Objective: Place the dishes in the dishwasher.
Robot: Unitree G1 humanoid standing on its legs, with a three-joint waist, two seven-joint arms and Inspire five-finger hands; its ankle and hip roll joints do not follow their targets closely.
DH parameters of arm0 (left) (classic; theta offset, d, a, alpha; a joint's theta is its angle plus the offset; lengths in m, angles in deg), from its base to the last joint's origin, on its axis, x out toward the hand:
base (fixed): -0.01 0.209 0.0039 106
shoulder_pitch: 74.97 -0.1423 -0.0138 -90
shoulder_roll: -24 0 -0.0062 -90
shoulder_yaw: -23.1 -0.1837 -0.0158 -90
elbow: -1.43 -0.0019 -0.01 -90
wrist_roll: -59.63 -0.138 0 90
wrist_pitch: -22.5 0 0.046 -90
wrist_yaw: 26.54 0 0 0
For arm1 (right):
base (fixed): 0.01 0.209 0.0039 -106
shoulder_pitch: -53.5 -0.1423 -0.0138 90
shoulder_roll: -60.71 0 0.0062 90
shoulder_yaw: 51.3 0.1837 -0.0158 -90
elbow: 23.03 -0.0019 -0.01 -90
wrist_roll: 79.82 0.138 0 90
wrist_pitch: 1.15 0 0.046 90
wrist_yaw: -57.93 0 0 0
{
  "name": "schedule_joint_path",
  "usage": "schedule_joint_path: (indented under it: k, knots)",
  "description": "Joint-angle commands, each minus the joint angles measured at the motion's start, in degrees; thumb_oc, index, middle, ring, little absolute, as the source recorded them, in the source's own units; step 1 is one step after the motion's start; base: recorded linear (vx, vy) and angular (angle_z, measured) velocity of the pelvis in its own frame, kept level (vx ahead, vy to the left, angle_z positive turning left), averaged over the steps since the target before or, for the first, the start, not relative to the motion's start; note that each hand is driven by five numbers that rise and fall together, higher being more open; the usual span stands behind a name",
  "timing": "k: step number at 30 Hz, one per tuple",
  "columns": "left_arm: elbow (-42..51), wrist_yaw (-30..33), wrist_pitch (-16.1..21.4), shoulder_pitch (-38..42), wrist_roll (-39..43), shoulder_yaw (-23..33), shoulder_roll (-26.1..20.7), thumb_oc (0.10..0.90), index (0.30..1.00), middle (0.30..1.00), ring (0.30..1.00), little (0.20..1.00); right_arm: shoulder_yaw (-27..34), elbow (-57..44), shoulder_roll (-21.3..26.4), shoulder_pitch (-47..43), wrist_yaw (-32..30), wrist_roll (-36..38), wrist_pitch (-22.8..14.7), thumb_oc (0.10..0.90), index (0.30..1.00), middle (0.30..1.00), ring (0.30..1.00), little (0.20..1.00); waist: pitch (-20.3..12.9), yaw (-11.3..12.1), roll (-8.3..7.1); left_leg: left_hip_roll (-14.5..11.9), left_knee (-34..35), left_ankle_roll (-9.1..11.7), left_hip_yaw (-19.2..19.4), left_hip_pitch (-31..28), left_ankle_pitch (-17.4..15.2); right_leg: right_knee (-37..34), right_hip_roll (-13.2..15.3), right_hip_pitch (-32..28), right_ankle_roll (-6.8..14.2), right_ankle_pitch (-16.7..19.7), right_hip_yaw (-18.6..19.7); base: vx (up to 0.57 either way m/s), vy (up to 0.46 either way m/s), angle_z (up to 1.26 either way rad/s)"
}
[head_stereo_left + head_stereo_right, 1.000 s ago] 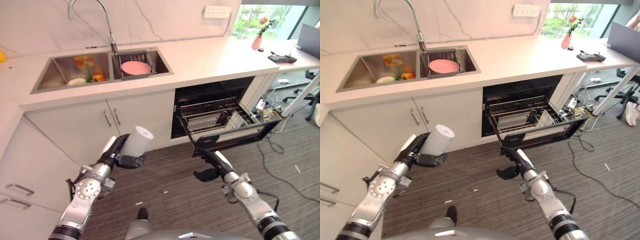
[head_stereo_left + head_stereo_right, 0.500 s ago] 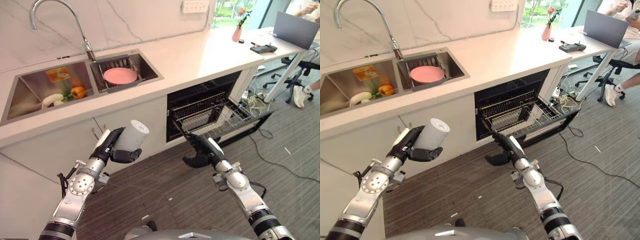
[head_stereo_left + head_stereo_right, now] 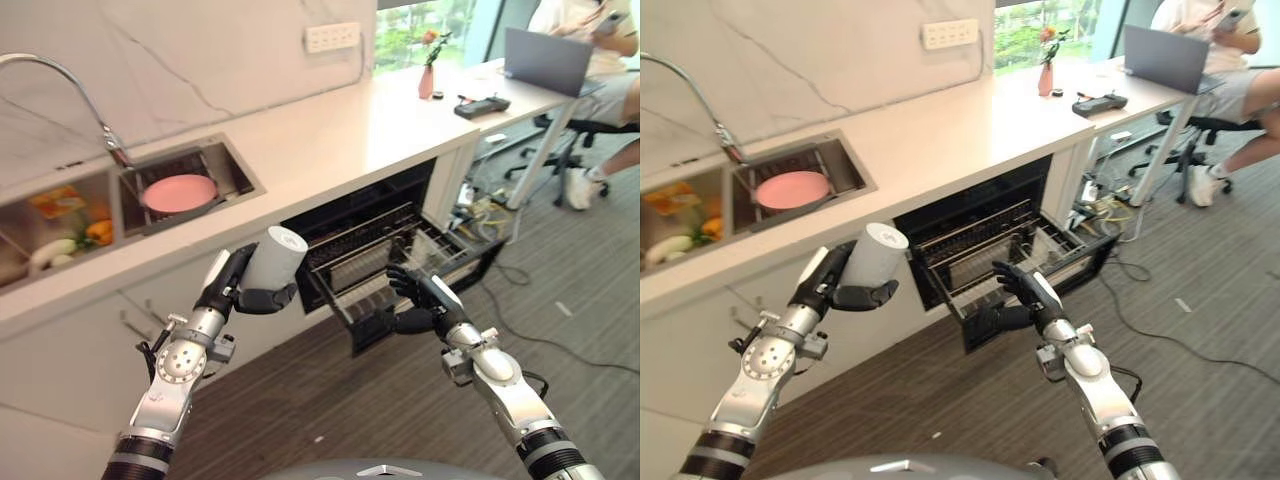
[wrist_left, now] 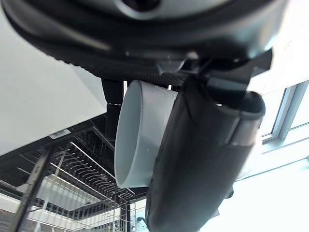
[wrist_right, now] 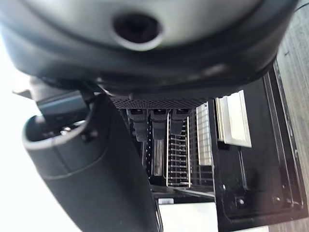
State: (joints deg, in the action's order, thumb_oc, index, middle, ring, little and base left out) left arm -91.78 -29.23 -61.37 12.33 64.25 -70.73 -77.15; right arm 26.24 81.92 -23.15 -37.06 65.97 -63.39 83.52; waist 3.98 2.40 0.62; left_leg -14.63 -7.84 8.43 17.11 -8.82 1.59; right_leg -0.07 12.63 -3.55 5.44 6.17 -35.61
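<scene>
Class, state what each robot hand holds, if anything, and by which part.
The left robot hand grips the white cup round its side; the right robot hand holds nothing.

Left robot hand (image 3: 238, 290) raised with fingers curled; right robot hand (image 3: 420, 305) outstretched, fingers loosely spread

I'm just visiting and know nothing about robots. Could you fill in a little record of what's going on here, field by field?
Left hand: curled round a white cup, held up in front of the cabinets
Right hand: open, holding nothing, at the front of the wire rack
Dishwasher: open, rack pulled out
Sink: a pink plate lies in it
Background: a person sits at a laptop
</scene>
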Motion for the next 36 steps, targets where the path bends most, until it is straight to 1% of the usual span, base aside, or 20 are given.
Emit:
schedule_joint_path:
  k: [1,3,5,6,7,9,10,11,14,15,19,21,22,24,26,27,28,29,31,36]
  knots:
    - [3.0,2.9,5.9,5.6,3.5,2.0,-4.5,0.4,0.3,0.3,0.3,0.3,0.6,-8.0,-3.2,-4.9,1.3,7.4,-5.6,0.8,0.9,0.9,0.9,0.9,0.1,2.1,-1.12,1.0,-20.6,1.3,-2.1,6.5,-3.3,0.0,-1.5,0.1,0.6,-5.3,0.5,0.11,-0.28,-0.22]
    - [2.9,2.9,6.0,5.8,4.1,1.9,-3.9,0.4,0.3,0.3,0.3,0.3,0.0,-7.8,-3.0,-4.2,2.1,8.5,-4.9,0.8,0.9,0.9,0.9,0.9,1.2,2.3,-1.68,-0.6,-23.0,1.9,-0.8,9.8,-2.1,-1.4,-2.8,-1.5,-0.5,-6.6,-0.1,0.11,-0.11,-0.16]
    - [3.3,2.4,5.8,5.4,4.4,2.0,-3.7,0.4,0.3,0.3,0.3,0.3,-0.6,-7.4,-3.0,-3.6,2.8,9.9,-4.6,0.8,0.9,0.9,0.9,0.9,0.9,2.3,-2.01,0.0,-17.5,0.8,-0.1,10.5,-4.1,-2.8,-3.4,-2.1,-0.2,-6.8,0.2,0.2,0.063,-0.04]
    - [3.6,2.2,5.9,4.5,4.3,1.9,-3.5,0.4,0.3,0.3,0.3,0.3,-1.3,-6.6,-3.2,-3.7,3.3,11.2,-4.4,0.8,0.9,0.9,0.9,0.9,0.7,2.8,-2.0,-0.8,-10.7,0.9,-0.4,11.3,-4.2,-3.6,-3.3,-2.6,0.4,-7.2,0.9,0.15,0.131,-0.01]
    - [3.7,2.2,5.9,4.4,4.3,2.0,-3.5,0.4,0.3,0.3,0.3,0.3,-1.3,-6.5,-3.1,-3.7,3.3,11.2,-4.4,0.8,0.9,0.9,0.9,0.9,0.6,2.8,-2.08,-0.6,-10.1,0.9,-0.2,11.0,-3.9,-3.6,-3.2,-2.6,0.4,-7.2,1.0,0.15,0.163,-0.06]
    - [3.4,2.2,6.0,3.8,4.1,2.3,-3.6,0.4,0.3,0.3,0.3,0.3,-2.2,-5.6,-3.0,-3.8,3.7,11.1,-4.3,0.8,0.9,0.9,0.9,0.9,0.5,3.5,-1.9,-1.3,-1.0,1.5,-2.7,10.9,-1.3,-3.6,-3.5,-3.1,1.0,-8.2,2.2,0.18,0.196,-0.12]
    - [3.6,2.2,6.2,3.2,4.0,2.4,-3.9,0.4,0.3,0.3,0.3,0.3,-2.6,-4.5,-3.0,-3.8,3.8,11.3,-4.3,0.8,0.9,0.9,0.9,0.9,0.6,3.8,-1.3,-3.0,4.5,2.5,-5.0,11.5,3.1,-3.4,-3.7,-4.2,1.3,-8.8,3.0,0.18,0.188,-0.21]
    - [3.7,2.2,6.2,3.2,4.0,2.5,-3.9,0.4,0.3,0.3,0.3,0.3,-2.6,-4.4,-3.0,-3.8,3.9,11.3,-4.4,0.8,0.9,0.9,0.9,0.9,0.6,3.7,-1.27,-3.0,5.0,2.6,-5.1,11.3,3.5,-3.3,-3.8,-4.2,1.3,-8.9,2.9,0.18,0.267,-0.4]
    - [4.1,2.0,5.7,3.0,2.7,1.9,-4.4,0.4,0.3,0.3,0.3,0.3,-1.7,-4.5,-3.1,-3.4,3.7,10.7,-4.4,0.8,0.9,0.9,0.9,0.9,0.3,2.9,0.32,-4.6,9.4,3.2,-0.6,9.8,6.1,-2.7,-3.5,-5.3,2.2,-9.3,2.0,0.09,0.247,-0.15]
    - [4.4,1.4,5.9,3.0,2.9,1.8,-4.4,0.4,0.3,0.3,0.3,0.3,-1.4,-4.8,-3.1,-3.0,3.9,10.3,-4.1,0.8,0.9,0.9,0.9,0.9,-0.6,2.5,1.18,-2.7,10.0,2.6,-0.6,8.3,4.6,-2.2,-2.2,-5.2,3.2,-8.1,2.3,0.1,0.336,0.08]
    - [4.4,0.3,6.1,3.1,2.1,0.9,-5.3,0.4,0.3,0.3,0.3,0.3,-1.0,-5.3,-4.0,-2.2,4.7,9.8,-3.3,0.8,0.9,0.9,0.9,0.9,-1.1,2.1,1.29,1.8,10.5,0.3,0.1,6.4,2.3,1.6,2.8,-4.7,5.0,-6.9,2.9,0.09,0.386,0.01]
    - [4.4,-0.2,6.1,3.2,1.8,0.8,-5.8,0.4,0.3,0.3,0.3,0.3,-1.0,-5.1,-4.9,-1.7,5.5,9.4,-2.6,0.8,0.9,0.9,0.9,0.9,-0.9,2.1,1.03,4.5,10.5,-2.1,0.7,5.5,0.5,7.5,6.2,-2.9,6.0,-7.1,4.1,0.08,0.466,-0.11]
    - [4.3,-0.2,5.7,3.8,1.9,0.3,-6.0,0.4,0.3,0.3,0.3,0.3,-1.1,-4.6,-8.1,-1.0,6.5,16.2,-1.3,0.8,0.9,0.9,0.9,0.9,-0.6,1.9,0.89,6.7,10.6,-4.2,1.3,4.7,-0.8,14.9,9.3,-0.8,7.5,-5.8,5.3,0.07,0.399,-0.11]
    - [4.4,-0.2,5.6,3.9,2.0,0.0,-6.3,0.4,0.3,0.3,0.3,0.3,-1.4,-4.8,-9.3,-0.9,6.9,19.1,-0.7,0.8,0.9,0.9,0.9,0.9,-0.4,1.8,0.55,8.2,11.2,-5.3,1.3,3.9,-1.3,19.5,11.1,1.0,8.4,-4.3,6.6,0.04,0.315,-0.08]
    - [4.4,-0.4,5.2,3.9,2.2,-0.5,-6.3,0.4,0.3,0.3,0.3,0.3,-1.8,-6.9,-10.3,-0.3,7.3,21.7,0.1,0.8,0.9,0.9,0.9,0.9,0.2,1.5,0.54,9.2,12.0,-7.0,1.8,3.3,-0.8,23.8,11.2,4.1,7.8,-2.4,9.0,0.05,0.201,-0.16]
    - [4.4,-0.4,5.0,3.9,2.6,-0.6,-6.0,0.4,0.3,0.3,0.3,0.3,-2.3,-8.4,-10.2,-0.4,7.3,23.1,0.4,0.8,0.9,0.9,0.9,0.9,-0.5,1.6,-0.02,10.0,12.6,-6.4,0.6,2.6,-2.5,17.6,9.5,3.4,7.7,-5.0,9.5,0.07,0.0,-0.09]
    - [4.5,-0.4,5.0,3.9,2.6,-0.6,-6.0,0.4,0.3,0.3,0.3,0.3,-2.3,-8.4,-10.2,-0.4,7.2,23.1,0.4,0.8,0.9,0.9,0.9,0.9,-0.3,1.6,0.1,9.8,12.5,-6.7,1.3,3.1,-1.6,16.8,9.3,3.3,6.8,-4.0,8.4,0.1,-0.077,-0.01]
    - [4.9,-0.7,5.1,4.9,3.0,-1.3,-5.8,0.4,0.3,0.3,0.3,0.3,-2.0,-9.6,-9.3,-0.2,7.2,22.0,0.2,0.8,0.9,0.9,0.9,0.9,-0.4,1.7,-0.71,10.1,12.0,-6.1,-0.5,4.3,-0.9,8.7,7.2,2.9,6.4,-3.4,9.6,-0.03,-0.083,0.04]
    - [4.5,-0.5,5.1,5.6,3.1,-1.6,-5.6,0.4,0.3,0.3,0.3,0.3,-2.0,-10.2,-9.2,0.5,7.6,22.4,0.4,0.8,0.9,0.9,0.9,0.9,-0.5,1.7,-1.27,10.2,11.9,-6.0,-0.5,3.9,-0.9,8.0,7.3,3.2,7.1,-0.8,10.1,0.08,-0.085,0.28]
    - [4.0,-0.8,5.3,6.1,3.6,-1.5,-4.6,0.4,0.3,0.3,0.3,0.3,-1.4,-11.9,-8.2,0.5,8.2,22.9,0.1,0.8,0.9,0.9,0.9,0.9,-3.3,2.4,-1.86,8.3,12.2,-4.5,-0.2,3.5,-0.8,-1.2,3.7,-1.8,6.2,-1.6,7.9,0.12,-0.133,0.1]
